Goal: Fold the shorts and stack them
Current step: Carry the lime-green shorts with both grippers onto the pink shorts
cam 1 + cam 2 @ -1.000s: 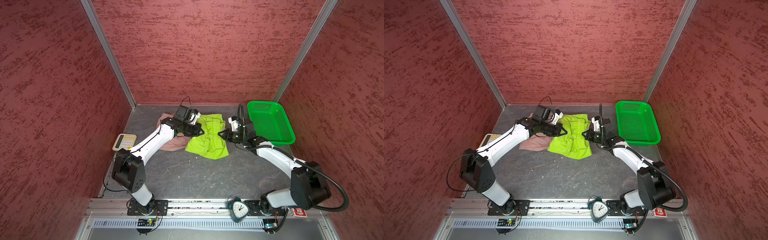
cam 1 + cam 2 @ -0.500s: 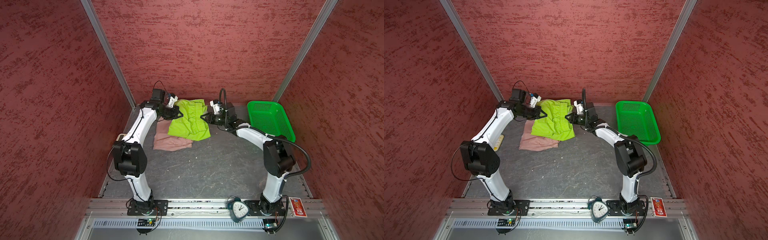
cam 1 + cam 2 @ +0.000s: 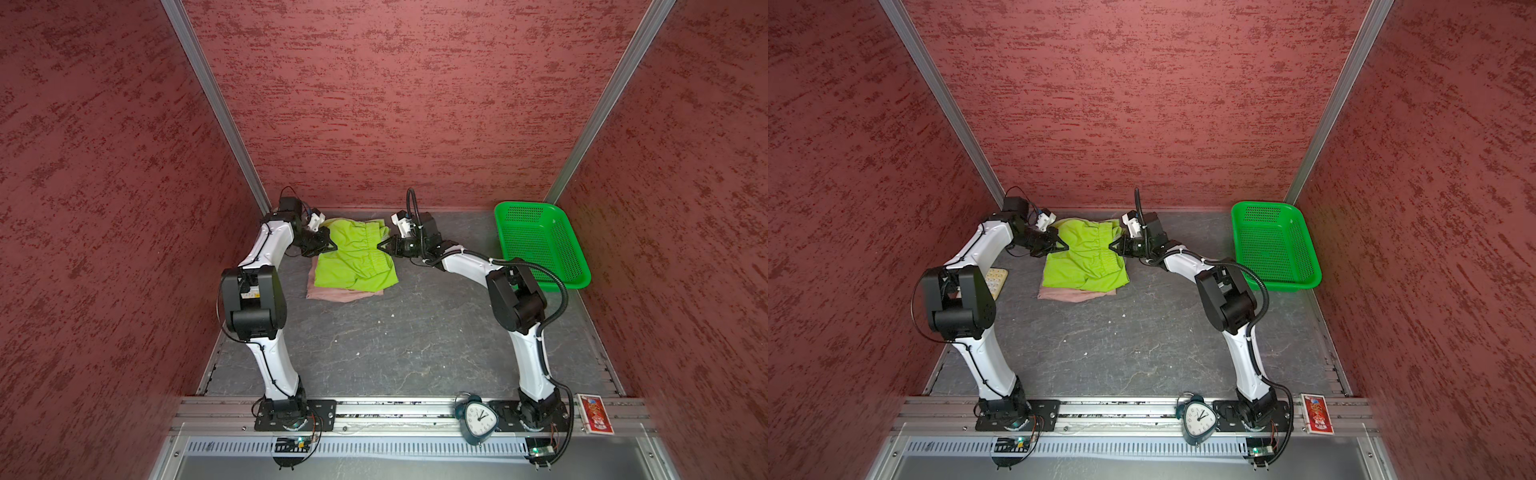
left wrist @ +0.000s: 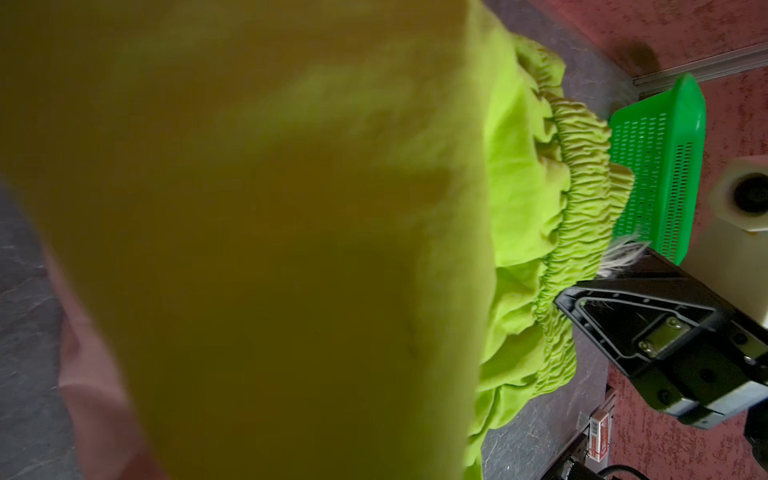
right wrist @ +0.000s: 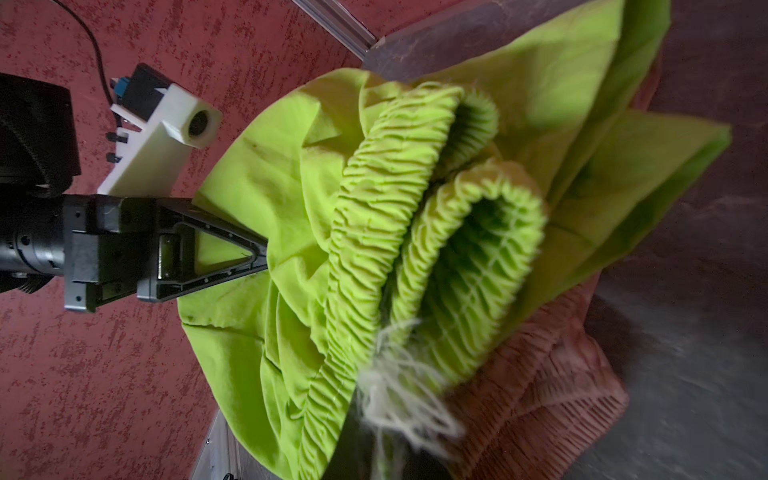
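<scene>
Low in both top views, a clock (image 3: 478,419) stands on the rail (image 3: 374,409) beside a red box (image 3: 594,413) whose print is too small to read. On the counter (image 3: 415,345), left of centre, a keypad (image 3: 995,279) is half hidden behind the left arm (image 3: 984,249). Above centre, the lime green shorts (image 3: 353,266) are held up over the pink shorts (image 3: 332,294), which show only as a strip along the lower edge. The right claw (image 3: 380,246) is clamped on the lime pair's waistband. The left claw (image 3: 330,246) touches the opposite edge, and it is almost closed. A green basket (image 3: 523,214) sits at upper right.
</scene>
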### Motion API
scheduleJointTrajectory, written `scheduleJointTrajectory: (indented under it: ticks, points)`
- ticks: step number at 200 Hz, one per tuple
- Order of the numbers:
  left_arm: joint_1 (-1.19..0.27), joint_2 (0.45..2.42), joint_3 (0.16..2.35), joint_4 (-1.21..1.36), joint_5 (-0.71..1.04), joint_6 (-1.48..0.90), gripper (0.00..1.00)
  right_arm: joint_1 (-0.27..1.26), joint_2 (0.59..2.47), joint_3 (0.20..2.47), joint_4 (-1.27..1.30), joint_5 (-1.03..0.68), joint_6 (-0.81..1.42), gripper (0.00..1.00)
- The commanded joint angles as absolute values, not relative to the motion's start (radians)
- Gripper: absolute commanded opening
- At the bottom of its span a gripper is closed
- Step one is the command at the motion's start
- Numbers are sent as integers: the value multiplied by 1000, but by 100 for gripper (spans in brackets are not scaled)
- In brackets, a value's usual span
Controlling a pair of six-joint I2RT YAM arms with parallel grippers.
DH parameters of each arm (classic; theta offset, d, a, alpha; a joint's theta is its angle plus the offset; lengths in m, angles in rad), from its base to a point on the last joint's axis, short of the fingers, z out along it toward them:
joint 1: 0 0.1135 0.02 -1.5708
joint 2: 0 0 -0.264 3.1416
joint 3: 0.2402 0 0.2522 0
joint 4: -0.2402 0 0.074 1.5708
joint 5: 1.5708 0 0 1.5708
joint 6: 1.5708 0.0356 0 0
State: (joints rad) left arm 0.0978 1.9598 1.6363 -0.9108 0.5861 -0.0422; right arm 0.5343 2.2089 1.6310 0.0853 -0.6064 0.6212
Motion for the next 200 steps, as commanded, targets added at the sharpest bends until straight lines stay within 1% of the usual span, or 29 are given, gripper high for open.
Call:
scheduleJointTrajectory:
  ticks: [1,3,11,13,23,42,50,66,93,104,120,132,138,149,159,165,179,200]
  points:
    - [120,2021,1633,-874,539,-23,63,534,2236,1658,48,-619,614,19]
    - [120,2025,1633,-874,537,-22,70,533,2238,1659,38,-616,609,22]
    - [121,2039,1637,-872,519,-18,97,532,2237,1661,0,-605,592,41]
    - [121,2042,1637,-870,513,-17,100,532,2236,1661,-10,-600,587,45]
    - [122,2051,1640,-864,482,-16,99,532,2221,1660,-57,-564,558,58]
    - [124,2051,1666,-865,369,-32,99,532,2187,1675,-161,-485,482,71]
    - [124,2052,1690,-877,319,-39,99,533,2174,1687,-206,-456,448,74]
    - [124,2050,1747,-907,273,-49,99,534,2139,1686,-256,-416,402,80]
    - [129,1988,1780,-902,271,-107,99,535,2074,1632,-260,-420,363,82]
    - [127,1944,1763,-886,283,-131,99,535,2058,1607,-258,-423,358,81]
    - [122,1876,1707,-869,376,-140,99,535,2056,1579,-244,-439,360,81]
    - [108,1822,1647,-868,400,-149,99,536,2071,1570,-220,-458,373,77]
    - [100,1792,1608,-858,414,-158,99,539,2079,1564,-200,-464,383,74]
    - [81,1727,1519,-804,453,-197,100,547,2098,1554,-156,-472,404,61]
    - [53,1674,1444,-739,508,-227,94,557,2124,1563,-137,-484,418,49]
    - [31,1647,1411,-712,519,-244,93,566,2143,1575,-136,-495,420,42]
    - [-2,1597,1352,-680,506,-284,91,595,2177,1599,-145,-484,428,29]
    - [-29,1539,1281,-622,517,-340,84,640,2218,1612,-89,-493,475,22]
